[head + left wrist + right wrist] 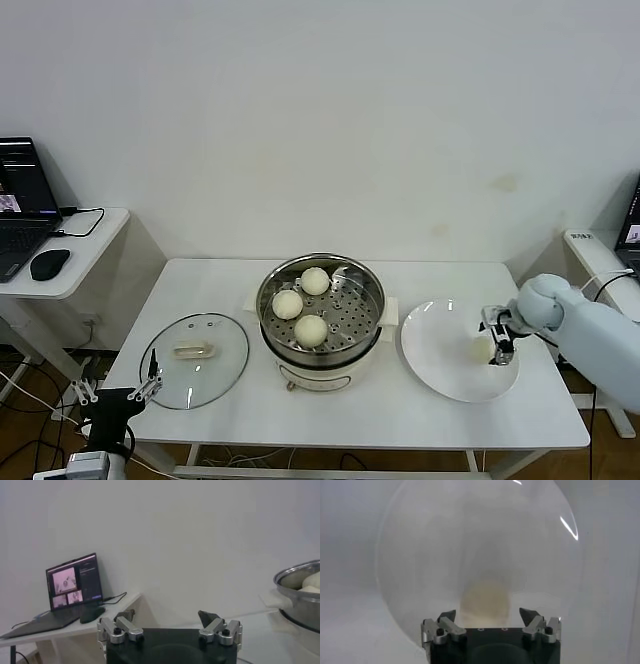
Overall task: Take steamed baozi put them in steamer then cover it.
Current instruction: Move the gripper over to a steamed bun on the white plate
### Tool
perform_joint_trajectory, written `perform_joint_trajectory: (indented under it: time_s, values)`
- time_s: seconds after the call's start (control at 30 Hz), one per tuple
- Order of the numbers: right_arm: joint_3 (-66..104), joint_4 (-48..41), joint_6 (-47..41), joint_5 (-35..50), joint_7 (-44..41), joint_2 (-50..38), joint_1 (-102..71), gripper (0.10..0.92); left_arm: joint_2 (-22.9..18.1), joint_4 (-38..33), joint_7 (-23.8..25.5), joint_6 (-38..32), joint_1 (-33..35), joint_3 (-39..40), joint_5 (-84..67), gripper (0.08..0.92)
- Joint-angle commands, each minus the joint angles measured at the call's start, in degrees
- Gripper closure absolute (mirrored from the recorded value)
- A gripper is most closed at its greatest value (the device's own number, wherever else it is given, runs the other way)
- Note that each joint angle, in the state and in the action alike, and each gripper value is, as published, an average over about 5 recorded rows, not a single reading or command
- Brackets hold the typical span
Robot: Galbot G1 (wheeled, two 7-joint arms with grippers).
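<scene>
Left gripper (150, 385), jaws spread, idles beside the cover (194, 360) left of the steamer (320, 310) holding three steamed baozi (311, 329); right gripper (497, 338), jaws apart, straddles the fourth baozi (485, 598) on the plate (440, 375) right of it.

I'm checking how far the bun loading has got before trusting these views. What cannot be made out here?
- Last baozi on the white plate: in the head view the right gripper partly covers it; the right wrist view shows only a blur, so contact is unclear.
- Steamer: cut off by the left wrist view's edge.
- Steamer base: mostly hidden under the pot in the head view.
- Left gripper: high beside the glass cover, jaws open.
</scene>
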Motion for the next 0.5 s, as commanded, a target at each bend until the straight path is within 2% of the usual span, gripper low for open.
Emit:
perform_joint_trajectory:
  time_s: [0.03,0.5]
  values:
    - [0.95,-2.2,-0.12,-1.5,0.12,1.72,-1.0,0.268,-0.09,0.04,-0.02,-0.03,0.06,0.05,0.01,0.177]
    - [1.56,-2.25,-0.08,-1.36,-0.45,1.7,-1.37,0.413,-0.26,-0.39,-0.09,-0.11,0.29,0.21,0.12,0.177]
